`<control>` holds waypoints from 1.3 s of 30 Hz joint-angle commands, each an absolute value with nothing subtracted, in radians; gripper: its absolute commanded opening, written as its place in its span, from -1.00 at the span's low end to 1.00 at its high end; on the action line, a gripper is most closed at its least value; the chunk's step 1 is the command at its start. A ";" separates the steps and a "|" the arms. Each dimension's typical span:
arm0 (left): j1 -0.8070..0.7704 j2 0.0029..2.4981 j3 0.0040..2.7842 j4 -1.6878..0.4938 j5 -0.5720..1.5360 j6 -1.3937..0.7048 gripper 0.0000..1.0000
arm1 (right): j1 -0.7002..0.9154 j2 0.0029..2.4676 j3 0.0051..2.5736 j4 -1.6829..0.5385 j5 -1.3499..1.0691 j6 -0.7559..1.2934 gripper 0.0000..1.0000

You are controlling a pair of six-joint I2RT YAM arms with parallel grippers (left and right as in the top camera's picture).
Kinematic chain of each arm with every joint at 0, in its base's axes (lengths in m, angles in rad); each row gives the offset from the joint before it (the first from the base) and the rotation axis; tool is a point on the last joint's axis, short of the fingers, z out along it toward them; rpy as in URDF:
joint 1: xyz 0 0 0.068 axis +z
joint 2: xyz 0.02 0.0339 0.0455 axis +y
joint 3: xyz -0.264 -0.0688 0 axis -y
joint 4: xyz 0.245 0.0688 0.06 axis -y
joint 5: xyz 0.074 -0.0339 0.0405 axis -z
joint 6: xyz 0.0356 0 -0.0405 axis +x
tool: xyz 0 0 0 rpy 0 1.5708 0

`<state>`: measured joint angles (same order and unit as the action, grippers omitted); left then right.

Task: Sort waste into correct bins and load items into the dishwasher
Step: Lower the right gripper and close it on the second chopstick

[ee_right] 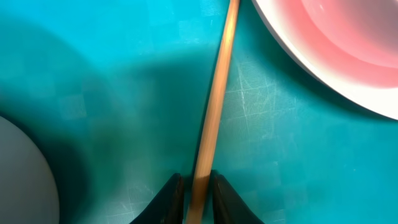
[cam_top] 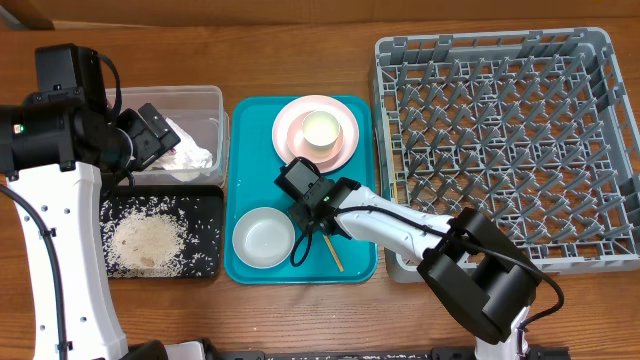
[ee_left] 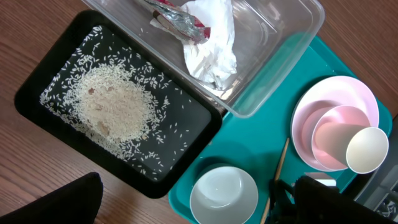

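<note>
My right gripper (ee_right: 198,200) straddles the chopstick (ee_right: 214,106) lying on the teal tray (cam_top: 352,262) so I can carry it to the rack (cam_top: 490,42) on the right; my left gripper (cam_top: 160,135) hangs open, empty.

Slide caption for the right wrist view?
Right pincer straddles a wooden chopstick on the teal tray, pink plate nearby.

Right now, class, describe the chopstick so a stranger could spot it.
Find the teal tray mid-table. Between its white bowl and pink plate lies the chopstick, straddled by the right tool. It is a thin, straight wooden stick; its neighbours are round dishes.
</note>
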<state>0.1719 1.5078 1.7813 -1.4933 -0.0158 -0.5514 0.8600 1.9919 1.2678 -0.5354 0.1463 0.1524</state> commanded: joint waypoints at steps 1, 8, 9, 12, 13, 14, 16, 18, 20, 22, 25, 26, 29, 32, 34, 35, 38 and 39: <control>0.176 1.512 1.796 -1.491 -0.026 -0.554 1.00 | 0.862 2.009 1.262 -0.532 0.153 0.149 -0.64; 0.176 1.512 1.796 -1.491 -0.026 -0.554 1.00 | 0.862 2.009 1.262 -0.531 0.141 0.149 -0.64; 0.176 1.512 1.796 -1.491 -0.026 -0.554 1.00 | 0.862 2.009 1.262 -0.530 0.141 0.149 -0.64; 0.176 1.512 1.796 -1.491 -0.026 -0.554 1.00 | 0.862 2.009 1.262 -0.527 0.141 0.149 -0.70; 0.176 1.512 1.796 -1.491 -0.026 -0.554 1.00 | 0.862 2.009 1.262 -0.527 0.141 0.149 -0.74; 0.176 1.512 1.796 -1.491 -0.026 -0.554 1.00 | 0.862 2.009 1.263 -0.527 0.141 0.149 -0.77; 0.176 1.512 1.796 -1.491 -0.026 -0.554 1.00 | 0.862 2.009 1.263 -0.528 0.141 0.149 -0.83; 0.176 1.512 1.796 -1.491 -0.026 -0.554 1.00 | 0.863 2.009 1.263 -0.528 0.141 0.149 -0.88; 0.176 1.512 1.796 -1.491 -0.026 -0.554 1.00 | 0.864 2.009 1.264 -0.528 0.134 0.149 -0.89; 0.176 1.512 1.796 -1.491 -0.026 -0.554 1.00 | 0.864 2.009 1.264 -0.527 0.130 0.149 -0.89; 0.176 1.512 1.796 -1.491 -0.026 -0.554 1.00 | 0.864 2.009 1.264 -0.527 0.130 0.149 -0.89; 0.176 1.512 1.796 -1.491 -0.026 -0.554 0.99 | 0.864 2.009 1.264 -0.527 0.130 0.149 -0.92; 0.176 1.512 1.796 -1.491 -0.026 -0.554 1.00 | 0.864 2.009 1.264 -0.524 0.130 0.149 -0.92; 0.176 1.512 1.796 -1.491 -0.026 -0.554 1.00 | 0.864 2.007 1.275 -0.529 0.119 0.149 -0.92; 0.176 1.512 1.796 -1.491 -0.026 -0.554 1.00 | 0.864 1.997 1.290 -0.538 0.099 0.149 -0.92; 0.176 1.512 1.796 -1.491 -0.026 -0.554 1.00 | 0.864 1.984 1.298 -0.545 0.099 0.149 -0.92; 0.176 1.512 1.796 -1.491 -0.026 -0.554 0.99 | 0.864 1.946 1.312 -0.555 0.099 0.149 -0.92; 0.176 1.512 1.796 -1.491 -0.026 -0.554 1.00 | 0.864 1.925 1.314 -0.555 0.099 0.150 -0.92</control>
